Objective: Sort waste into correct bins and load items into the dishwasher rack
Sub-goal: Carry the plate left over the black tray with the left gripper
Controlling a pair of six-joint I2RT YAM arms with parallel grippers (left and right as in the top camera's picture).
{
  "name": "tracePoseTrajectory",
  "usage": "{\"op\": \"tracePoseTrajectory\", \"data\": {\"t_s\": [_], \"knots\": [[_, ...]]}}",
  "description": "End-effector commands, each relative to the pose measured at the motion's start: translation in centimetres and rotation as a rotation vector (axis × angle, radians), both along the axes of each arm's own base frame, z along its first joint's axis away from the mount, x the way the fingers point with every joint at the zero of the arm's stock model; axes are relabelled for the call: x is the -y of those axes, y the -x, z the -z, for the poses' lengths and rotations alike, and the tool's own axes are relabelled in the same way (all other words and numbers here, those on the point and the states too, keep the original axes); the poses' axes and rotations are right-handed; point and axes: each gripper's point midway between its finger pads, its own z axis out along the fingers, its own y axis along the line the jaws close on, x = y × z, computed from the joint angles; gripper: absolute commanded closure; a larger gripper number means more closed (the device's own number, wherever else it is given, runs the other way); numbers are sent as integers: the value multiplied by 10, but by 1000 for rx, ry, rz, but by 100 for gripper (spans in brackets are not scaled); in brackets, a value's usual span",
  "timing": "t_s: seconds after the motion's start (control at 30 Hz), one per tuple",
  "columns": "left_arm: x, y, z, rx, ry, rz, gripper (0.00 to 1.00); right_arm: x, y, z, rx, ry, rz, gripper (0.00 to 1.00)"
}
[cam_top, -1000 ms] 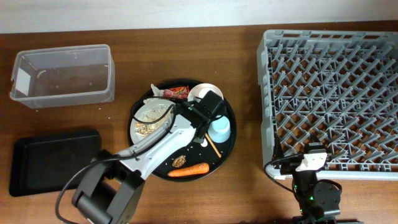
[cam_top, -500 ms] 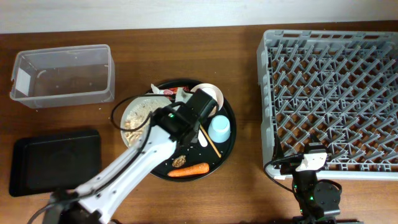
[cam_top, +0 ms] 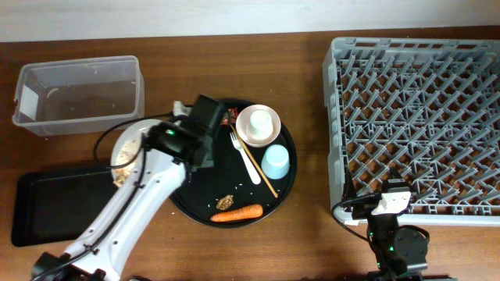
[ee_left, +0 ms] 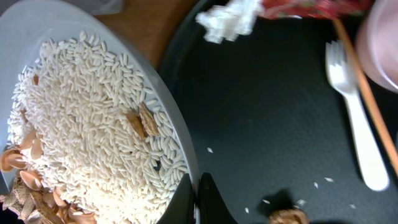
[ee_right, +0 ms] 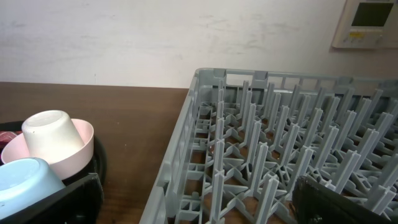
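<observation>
My left gripper point(cam_top: 156, 152) point(ee_left: 198, 202) is shut on the right rim of the pale grey plate point(cam_top: 125, 156) point(ee_left: 124, 43). It holds the plate of white rice and scraps point(ee_left: 93, 124) left of the round black tray, between the clear tub point(cam_top: 78, 94) and the shallow black tray point(cam_top: 47, 211). On the round tray lie the white cup point(cam_top: 259, 122) inside the pinkish bowl point(cam_top: 244, 133), blue cup point(cam_top: 276, 161), fork point(cam_top: 246, 156), chopsticks point(cam_top: 263, 178), carrot point(cam_top: 237, 212), brown chunk point(cam_top: 225, 202), wrapper point(cam_top: 229, 117) and tissue point(ee_left: 230, 15). My right gripper point(cam_top: 389, 201) point(ee_right: 199, 205) is open and empty at the front edge of the dishwasher rack point(cam_top: 414, 117).
The round black tray point(cam_top: 195, 195) sits mid-table with loose rice grains on it. The rack point(ee_right: 249, 124) fills the right side and holds nothing. In the right wrist view the bowl point(ee_right: 81, 146) and blue cup point(ee_right: 25, 180) show at left.
My left gripper has carried the plate leftward off the round tray, to between the tub and the black tray. The bowl, fork and chopsticks are uncovered. The right arm has not moved.
</observation>
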Motion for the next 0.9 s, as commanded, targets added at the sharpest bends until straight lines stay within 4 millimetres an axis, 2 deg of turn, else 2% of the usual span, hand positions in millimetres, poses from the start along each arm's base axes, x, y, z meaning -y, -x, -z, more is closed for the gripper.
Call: {"op": "tracePoseTrajectory", "data": {"t_s": [0.0, 0.3, 0.5, 0.87], "knots": [[-22, -6, -19, 50, 63, -88, 100, 2, 0, 3, -4, 7, 6, 1], [-91, -14, -14, 39, 188, -324, 100, 2, 0, 3, -4, 7, 5, 1], [-130, -22, -14, 75, 315, -408, 100, 2, 0, 3, -5, 7, 5, 1], [-191, -21, -19, 164, 448, -546, 100, 2, 0, 3, -5, 7, 5, 1]]}}
